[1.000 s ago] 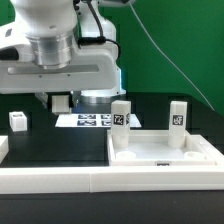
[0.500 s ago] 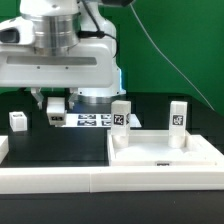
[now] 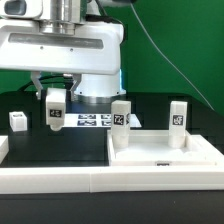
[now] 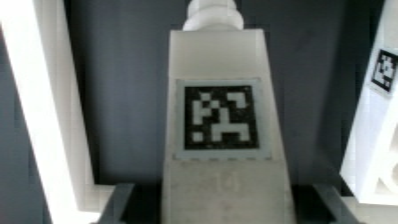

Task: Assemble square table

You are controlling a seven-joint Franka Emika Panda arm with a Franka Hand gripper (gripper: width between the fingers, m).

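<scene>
Clearly the end effector point(image 3: 55, 98) is clamped on a white leg point(image 3: 55, 116), upright above the surface point(image 3: 60, 146). The slab point(image 3: 165, 157) lies lower, beside it. It is stiff, light plastic (likely slippery), so grip its flat sides.

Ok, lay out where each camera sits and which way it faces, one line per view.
Exterior view: off the arm, above the table, facing slightly down across the square slab toward the green wall; the arm and its jaws show, gripping a leg.
Wrist view: on the wrist, looking along the jaws at that leg's tag, close up; dark jaw tips flank it.
Shared: the gripped leg.
</scene>
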